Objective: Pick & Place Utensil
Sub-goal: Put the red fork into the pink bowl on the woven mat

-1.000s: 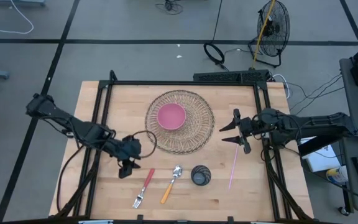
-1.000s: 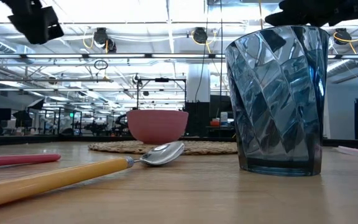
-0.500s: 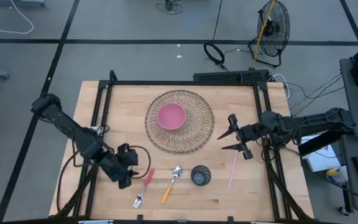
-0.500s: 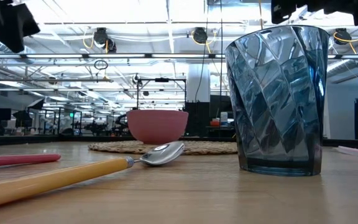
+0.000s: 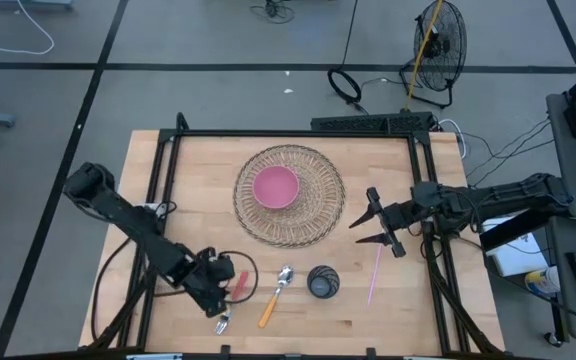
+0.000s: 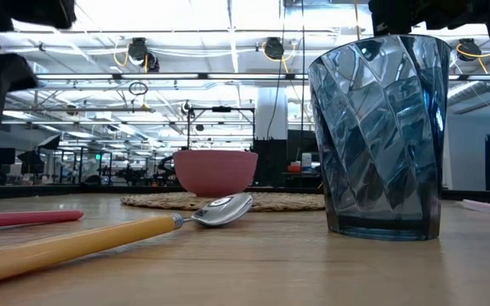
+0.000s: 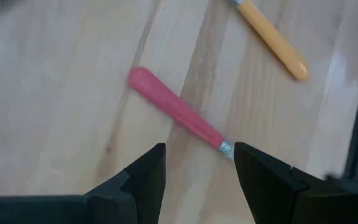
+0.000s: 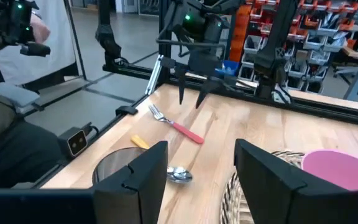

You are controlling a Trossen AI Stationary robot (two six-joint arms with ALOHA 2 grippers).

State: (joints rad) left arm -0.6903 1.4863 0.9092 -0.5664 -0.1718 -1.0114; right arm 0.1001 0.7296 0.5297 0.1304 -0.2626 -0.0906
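1. I have the left gripper (image 5: 220, 300) down at the near-left part of the table (image 5: 148, 180), right over the red-handled fork (image 5: 234, 290); its fingers (image 7: 145, 177) are spread apart and nothing is between them.
2. From the left wrist camera I see the fork's red handle lying flat on the wood, running slantwise, with its metal neck just ahead of the gap between my two fingers. I cannot see the tines there.
3. The fork is not gripped; it rests on the table, and from above the arm covers part of it.
4. Just beside the fork lies the yellow-handled spoon (image 5: 273, 297), also flat, its bowl pointing toward the woven mat (image 5: 323, 190).
5. In the low view the spoon's bowl (image 6: 219, 209) lies on the wood in front of the mat, and the red handle shows at the left edge.
6. The blue glass tumbler (image 5: 323, 282) stands upright next to the spoon, on its right.
7. The pink bowl (image 5: 276, 187) sits in the middle of the mat, well apart from the utensils.
8. A pink straw (image 5: 375, 272) lies flat to the right of the tumbler.
9. My right gripper (image 5: 365, 225) waits at the right side of the mat, fingers released wide, holding nothing.
10. Through the right wrist camera I can see the left arm's gripper (image 8: 194, 93) poised above the fork (image 8: 178, 126).
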